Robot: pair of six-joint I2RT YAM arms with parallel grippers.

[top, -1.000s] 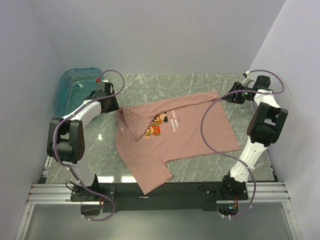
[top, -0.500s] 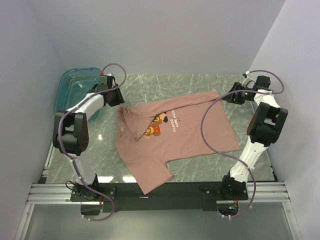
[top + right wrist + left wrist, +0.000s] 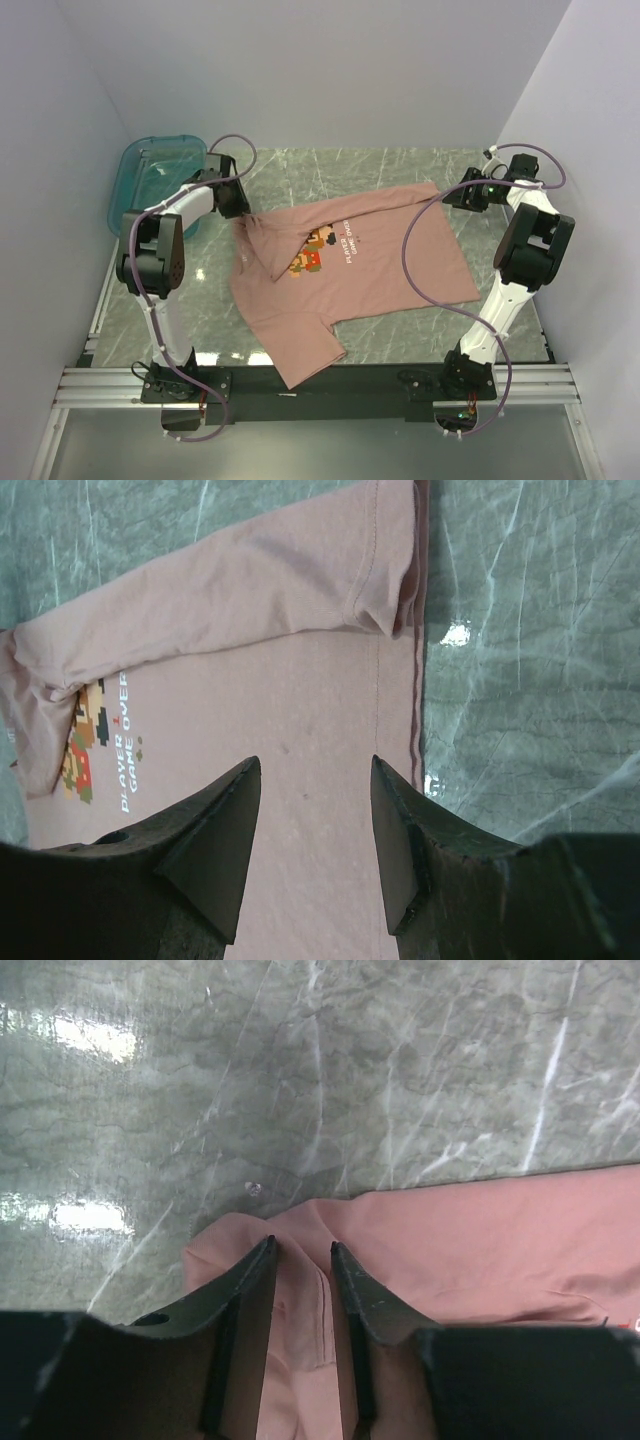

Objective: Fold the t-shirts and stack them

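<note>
Overhead and wrist views of a two-arm workcell. The dusty-pink t-shirt (image 3: 350,265) lies spread, chest side up, across the middle of the grey marble table (image 3: 400,165), with its pixel-art print (image 3: 320,248) and white text facing upward. One sleeve (image 3: 305,355) extends toward the near edge. Along the far edge a strip of the cloth is folded over onto the chest.

The left gripper (image 3: 234,204) stands at the shirt's far-left corner. In the left wrist view its jaws are narrowly parted, and a low ridge of pink cloth (image 3: 500,1230) shows in the gap. Whether the fingertips (image 3: 262,1250) touch the cloth cannot be told.

The right gripper (image 3: 452,196) is poised at the far-right corner of the shirt. In the right wrist view its jaws stand wide apart and hold nothing, and the shirt's right edge (image 3: 415,680) runs just beyond them.

A teal plastic tray (image 3: 135,175) sits at the far-left corner of the table, apart from the shirt. A purple cable (image 3: 415,270) from the right arm hangs in a loop above the shirt's right half.
</note>
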